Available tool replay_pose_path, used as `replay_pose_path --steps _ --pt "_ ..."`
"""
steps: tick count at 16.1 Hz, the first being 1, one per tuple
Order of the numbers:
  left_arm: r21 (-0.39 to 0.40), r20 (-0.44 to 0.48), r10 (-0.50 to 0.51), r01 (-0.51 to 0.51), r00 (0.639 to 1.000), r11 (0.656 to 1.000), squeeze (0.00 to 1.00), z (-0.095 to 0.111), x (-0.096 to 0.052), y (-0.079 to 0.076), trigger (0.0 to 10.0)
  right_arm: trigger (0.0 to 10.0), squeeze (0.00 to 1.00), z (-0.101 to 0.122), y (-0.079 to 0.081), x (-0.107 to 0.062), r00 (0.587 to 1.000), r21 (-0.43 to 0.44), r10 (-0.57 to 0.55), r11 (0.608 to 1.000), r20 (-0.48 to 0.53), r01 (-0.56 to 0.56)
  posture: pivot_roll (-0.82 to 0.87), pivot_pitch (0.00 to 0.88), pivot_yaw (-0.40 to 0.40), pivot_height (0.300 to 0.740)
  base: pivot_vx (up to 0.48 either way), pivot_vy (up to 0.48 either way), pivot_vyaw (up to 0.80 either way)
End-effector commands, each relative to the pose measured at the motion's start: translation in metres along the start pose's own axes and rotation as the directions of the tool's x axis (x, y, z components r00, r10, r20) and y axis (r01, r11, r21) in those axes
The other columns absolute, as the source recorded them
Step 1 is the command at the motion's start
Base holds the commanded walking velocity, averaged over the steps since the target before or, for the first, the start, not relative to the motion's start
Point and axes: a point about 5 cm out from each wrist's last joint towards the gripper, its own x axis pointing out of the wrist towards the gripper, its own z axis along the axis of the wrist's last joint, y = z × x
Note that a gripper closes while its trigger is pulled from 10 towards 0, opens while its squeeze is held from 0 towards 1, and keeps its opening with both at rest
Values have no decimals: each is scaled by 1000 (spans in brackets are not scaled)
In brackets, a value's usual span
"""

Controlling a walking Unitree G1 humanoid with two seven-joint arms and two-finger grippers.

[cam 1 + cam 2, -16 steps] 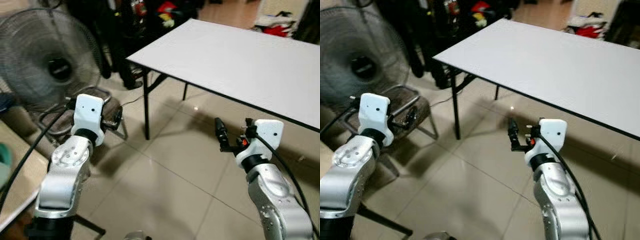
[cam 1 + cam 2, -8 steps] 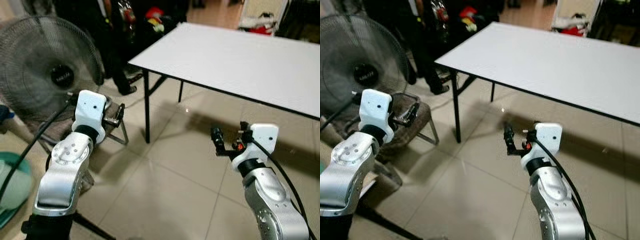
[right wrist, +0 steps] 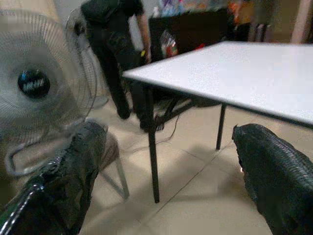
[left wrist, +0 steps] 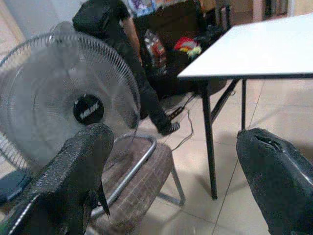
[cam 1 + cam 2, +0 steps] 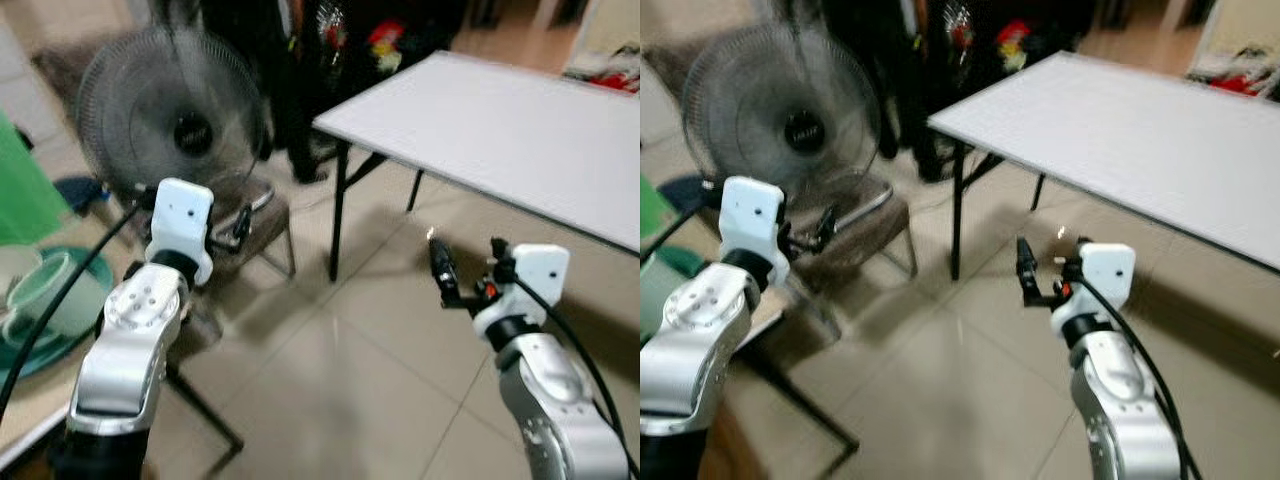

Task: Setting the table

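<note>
One white table (image 5: 520, 130), two fans (image 5: 170, 125), one chair (image 4: 139, 181), one person (image 3: 115, 44)

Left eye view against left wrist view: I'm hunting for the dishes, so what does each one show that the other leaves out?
Left eye view adds: pale green dishes on a low surface at the robot's left, plus the right gripper raised over the floor. Left wrist view adds: a person's dark-clad upper body behind the fan. Both share: the fan, the white table, the metal-framed chair and the tiled floor.
</note>
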Motion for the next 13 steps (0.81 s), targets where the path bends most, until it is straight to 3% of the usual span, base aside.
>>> replay_pose_path --steps 1,3,5,12,13 --pt "-4 -15 24 -24 1000 1000 0 -2 -2 6 10000 10000 0 2 7 2 999 19 33 999 11 -33 45 0 60 740 0 480 0" --pt "-2 -12 26 -27 1000 1000 0 -2 -3 7 10000 10000 0 2 8 2 999 22 43 999 13 -43 49 0 57 740 0 480 0" --pt "-6 9 50 -50 999 999 0 1 -5 8 10000 10000 0 5 11 3 996 -39 91 995 23 -90 54 0 49 740 0 240 0" --pt "10 20 64 -64 998 998 0 4 -4 10 10000 10000 0 9 10 6 995 -27 84 996 54 -83 61 0 38 740 0 -480 800" --pt "-9 5 53 -52 999 999 0 2 -4 9 10000 10000 0 6 6 5 998 39 45 998 44 -46 57 0 47 740 0 0 0"
